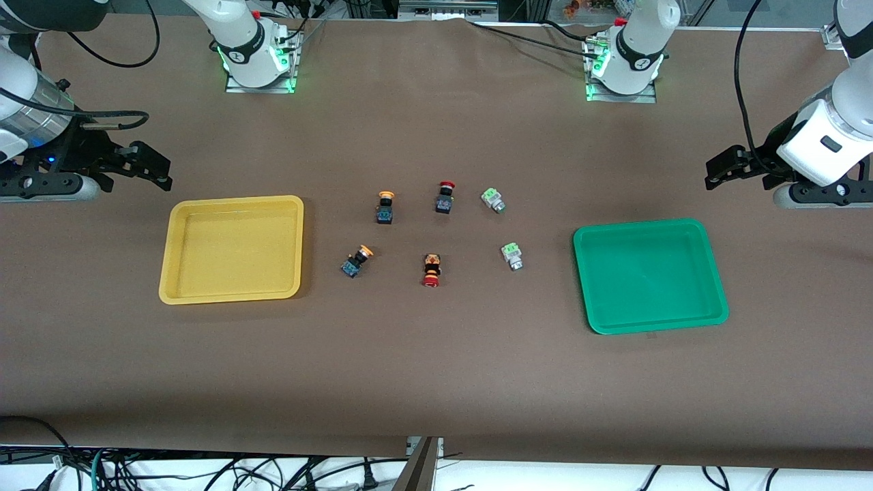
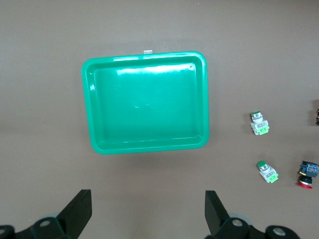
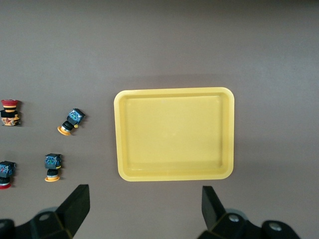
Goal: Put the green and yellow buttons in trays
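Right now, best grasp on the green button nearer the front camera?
Come straight down with the open left gripper and pinch the green button across its silver-grey body. It lies on its side, clear of the green tray, cap pointing toward the camera.

Two red-capped black buttons on the brown table cover (image 1: 436, 382), both lying on their sides. One (image 1: 445, 197) lies farther from the front camera. The other (image 1: 431, 270) lies nearer, cap toward that camera.

Two trays — one yellow tray (image 1: 232, 249), one green tray (image 1: 649, 276); six buttons — two green-capped buttons (image 1: 492, 200) (image 1: 512, 256), two yellow-capped buttons (image 1: 385, 206) (image 1: 356, 261), two red-capped buttons (image 1: 445, 197) (image 1: 431, 270).
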Tool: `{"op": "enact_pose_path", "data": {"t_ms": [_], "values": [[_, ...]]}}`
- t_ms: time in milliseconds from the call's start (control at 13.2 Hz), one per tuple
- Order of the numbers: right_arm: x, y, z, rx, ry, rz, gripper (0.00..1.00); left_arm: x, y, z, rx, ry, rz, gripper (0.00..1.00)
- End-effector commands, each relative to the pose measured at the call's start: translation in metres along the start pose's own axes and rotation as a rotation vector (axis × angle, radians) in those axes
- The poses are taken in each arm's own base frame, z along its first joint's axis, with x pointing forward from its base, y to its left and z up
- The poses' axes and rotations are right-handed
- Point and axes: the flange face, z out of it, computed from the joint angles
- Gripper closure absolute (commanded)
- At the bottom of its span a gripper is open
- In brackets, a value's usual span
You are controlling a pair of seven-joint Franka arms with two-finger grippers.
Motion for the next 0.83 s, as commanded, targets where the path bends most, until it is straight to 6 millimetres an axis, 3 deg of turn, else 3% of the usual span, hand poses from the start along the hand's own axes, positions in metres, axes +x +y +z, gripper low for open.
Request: {"op": "enact_pose_path", "data": {"t_ms": [0, 151, 378, 530, 757], "values": [[-0.002, 0.000, -0.006, -0.003, 0.002, 0.004, 0.01, -0.006, 0.004, -0.003, -0.019, 0.003, -0.005, 0.00], [-0.002, 0.000, -0.005, -0.003, 0.000, 0.004, 0.01, -0.007, 0.008, -0.001, -0.017, 0.000, 0.005, 0.00], [-0.002, -0.001, -0.006, -0.003, 0.003, 0.003, 0.01, -0.003, 0.014, 0.014, -0.007, -0.025, 0.025, 0.00], [-0.002, -0.003, -0.006, -0.003, 0.003, 0.000, 0.01, 0.004, 0.027, 0.035, -0.005, -0.039, 0.050, 0.00], [-0.002, -0.003, -0.007, -0.003, 0.006, 0.000, 0.01, 0.004, 0.037, 0.042, -0.005, -0.044, 0.059, 0.00]]}}
